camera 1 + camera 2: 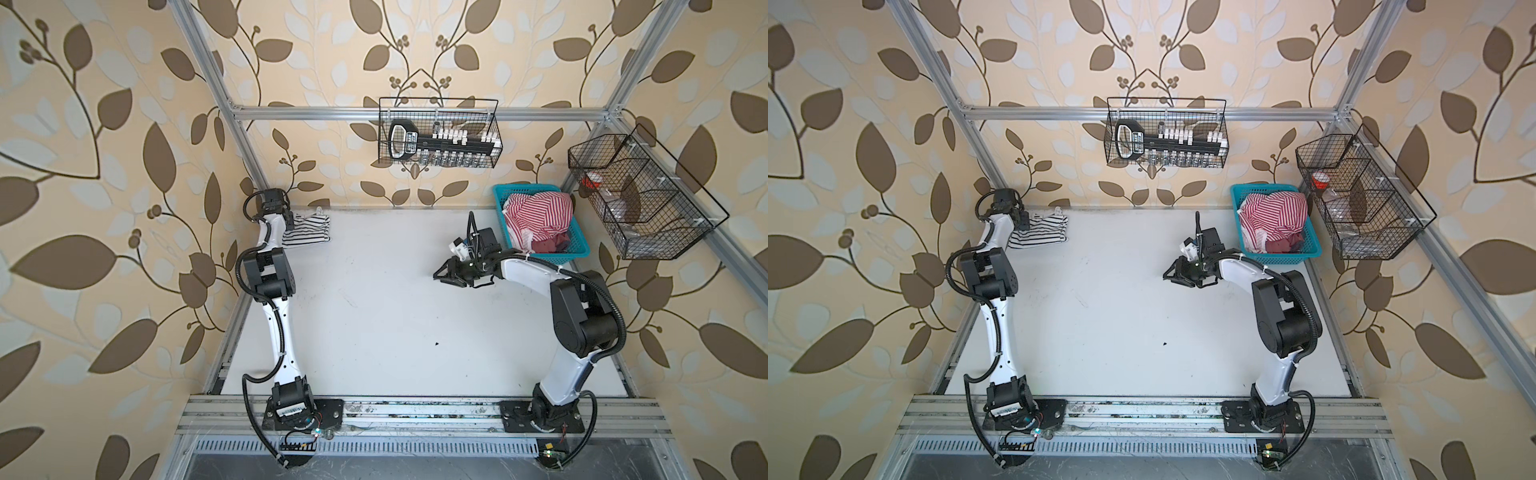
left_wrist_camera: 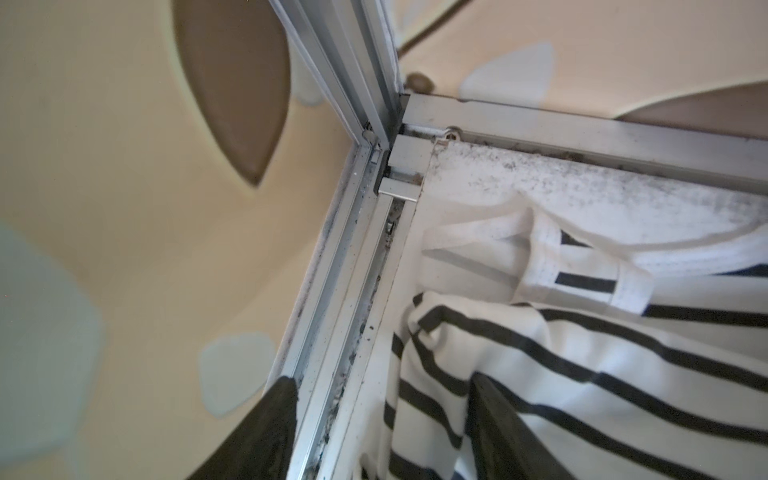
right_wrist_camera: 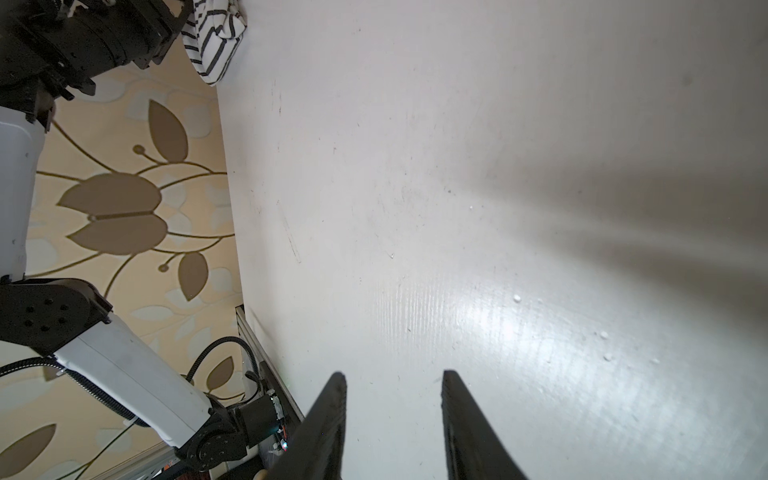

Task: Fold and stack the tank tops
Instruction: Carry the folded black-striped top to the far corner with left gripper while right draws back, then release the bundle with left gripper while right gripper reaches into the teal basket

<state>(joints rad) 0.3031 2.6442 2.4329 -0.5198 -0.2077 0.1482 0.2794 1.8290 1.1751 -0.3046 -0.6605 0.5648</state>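
The black-striped tank top (image 1: 307, 232) (image 1: 1040, 232) lies folded and a little rumpled in the table's back left corner, and it also shows in the right wrist view (image 3: 214, 45). My left gripper (image 1: 289, 220) (image 2: 382, 378) hovers at its left edge, open. One finger hangs over the metal rail and the other over the striped cloth (image 2: 582, 353), with nothing pinched. The red-striped tank top (image 1: 540, 216) (image 1: 1277, 212) sits bunched in a teal basket (image 1: 582, 249) at the back right. My right gripper (image 1: 440, 276) (image 3: 394, 374) stands open over bare table, holding nothing.
A dark red cloth (image 1: 555, 245) lies under the red-striped top in the basket. One wire basket (image 1: 438, 133) hangs on the back wall and another (image 1: 640, 195) on the right wall. Aluminium frame rails (image 2: 357, 291) border the white table (image 1: 395, 324).
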